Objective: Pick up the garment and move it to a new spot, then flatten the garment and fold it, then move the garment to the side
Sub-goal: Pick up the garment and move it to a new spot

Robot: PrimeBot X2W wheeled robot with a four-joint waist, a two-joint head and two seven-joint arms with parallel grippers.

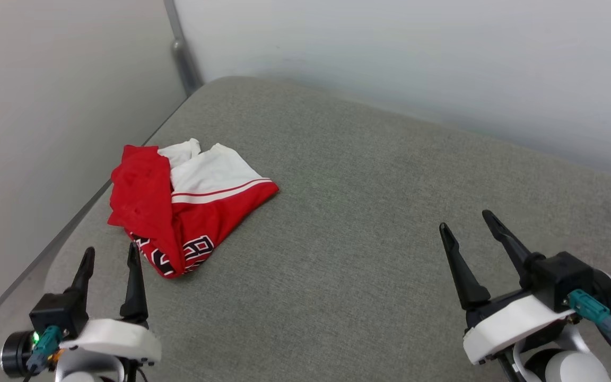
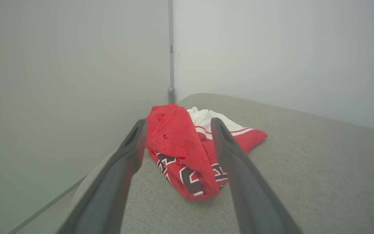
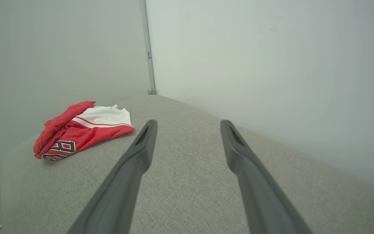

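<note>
Jersey cloth is lying in a crumpled heap: the red jersey is sitting at about ten o'clock on the grey cushion, close to its left edge and to the wall beyond. A white sleeve panel with red stripes is showing on top, and dark-outlined lettering is peeking out at the near end. Bunched over itself like this, it is offering no clear hem or shoulder, so I judge the first pick calls for a pinch on the raised red fold nearest the robot.

The left gripper is hovering at seven o'clock, its fingers spread wide and holding nothing, pointing toward twelve o'clock with the jersey's near end just beyond the tips and not touching them. That lineup is probably why this arm looks set to take the pick. The right gripper is hanging at four o'clock, fingers equally wide and empty, well apart from the jersey over bare cushion. That bare stretch is likely serving as the new spot.
</note>
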